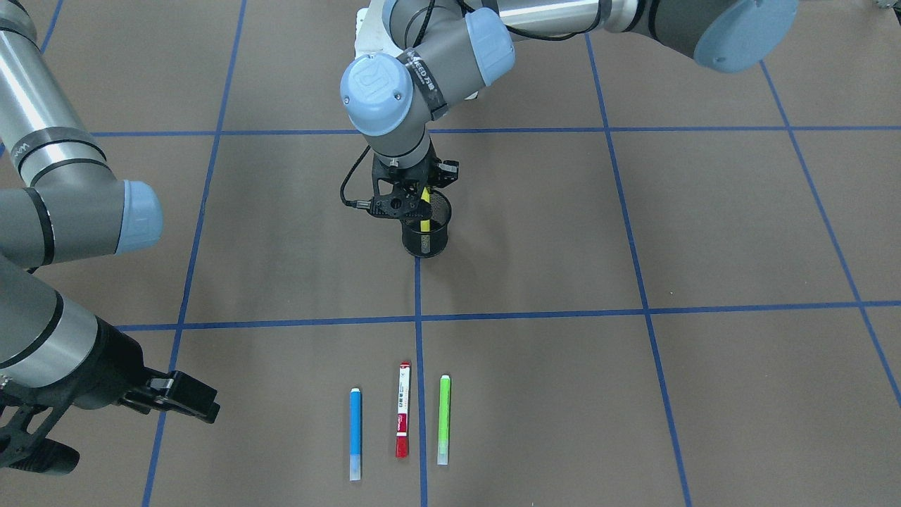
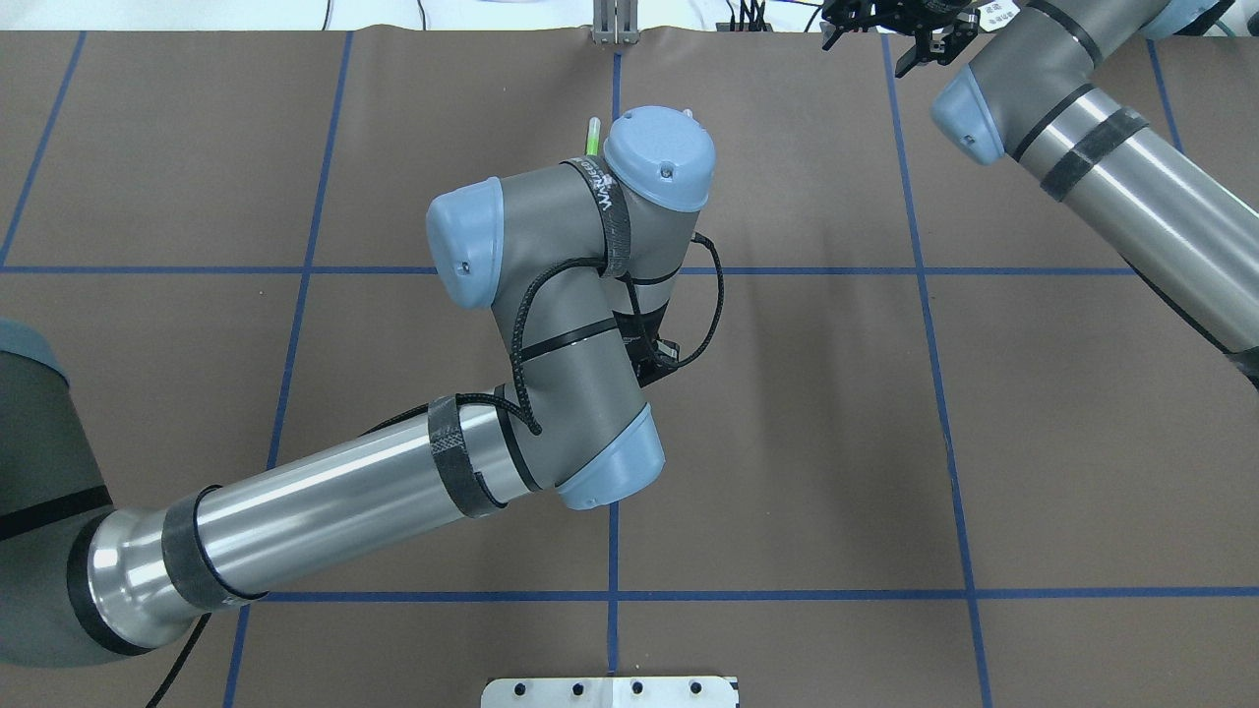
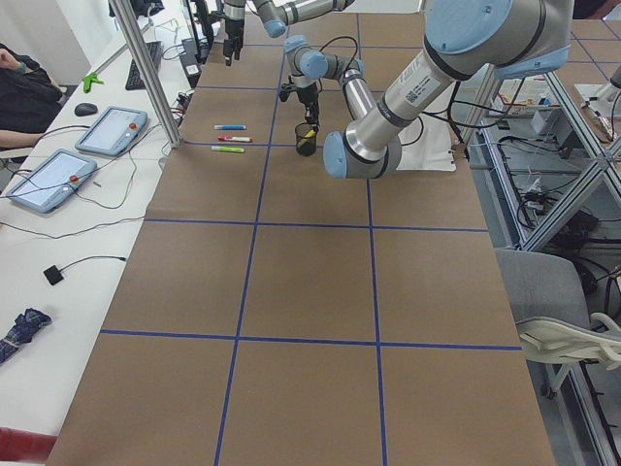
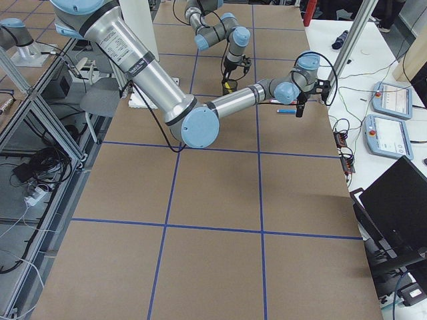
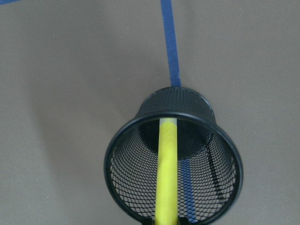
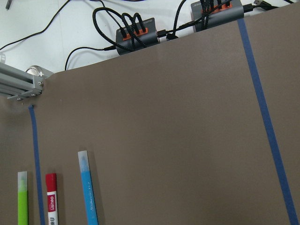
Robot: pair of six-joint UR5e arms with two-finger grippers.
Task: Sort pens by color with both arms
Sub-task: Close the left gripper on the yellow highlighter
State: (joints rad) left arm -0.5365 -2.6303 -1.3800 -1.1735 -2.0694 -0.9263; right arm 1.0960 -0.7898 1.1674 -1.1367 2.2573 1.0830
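Three pens lie side by side on the brown table: blue [image 1: 355, 433], red with a white label [image 1: 402, 408] and green [image 1: 443, 419]. The right wrist view shows the same blue [image 6: 88, 187], red [image 6: 50, 197] and green [image 6: 22, 197] pens at its lower left. A yellow pen [image 1: 426, 211] stands upright with its lower end inside the black mesh cup [image 1: 435, 243]. My left gripper [image 1: 422, 203] is right above the cup, shut on that pen. The left wrist view looks down the yellow pen [image 5: 167, 173] into the cup [image 5: 123, 159]. My right gripper [image 1: 172, 405] hovers open, off to the blue pen's side.
Blue tape lines divide the table into squares. Black cable hubs [image 6: 136, 30] and an aluminium post [image 6: 18, 84] sit at the table edge beyond the pens. A side table with tablets [image 3: 112, 129] and a person's arm [image 3: 24, 92] runs along that edge.
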